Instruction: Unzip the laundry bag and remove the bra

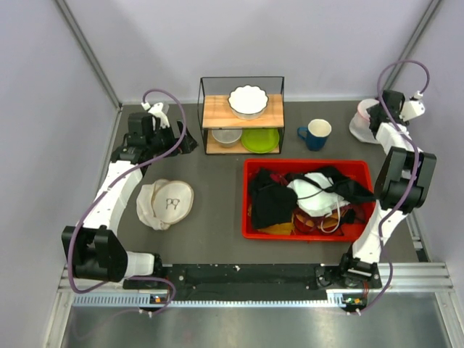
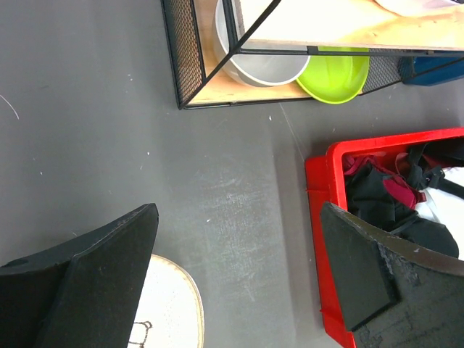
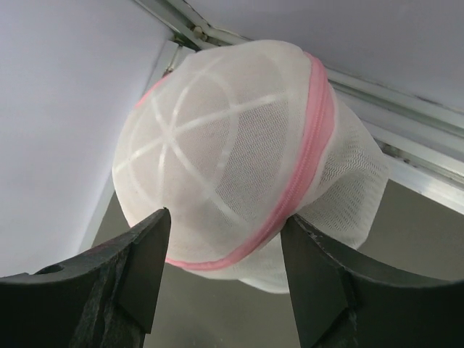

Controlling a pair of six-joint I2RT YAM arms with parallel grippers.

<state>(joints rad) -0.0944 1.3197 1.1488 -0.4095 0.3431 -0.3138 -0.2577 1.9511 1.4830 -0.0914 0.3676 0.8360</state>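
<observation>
Bag (image 3: 232, 145) at the table's (image 1: 217, 210) 1 o'clock corner; right gripper (image 3: 225, 225), fingers apart, astride its lower rim; left gripper (image 2: 238, 217) spread, empty, at 10 o'clock: a pinch right beside the pink zipper (image 3: 304, 167) should anchor it best.

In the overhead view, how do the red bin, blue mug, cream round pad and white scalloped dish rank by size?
red bin
cream round pad
white scalloped dish
blue mug
The dish sits higher, nearer the camera, so its lead over the mug is unsure.
</observation>
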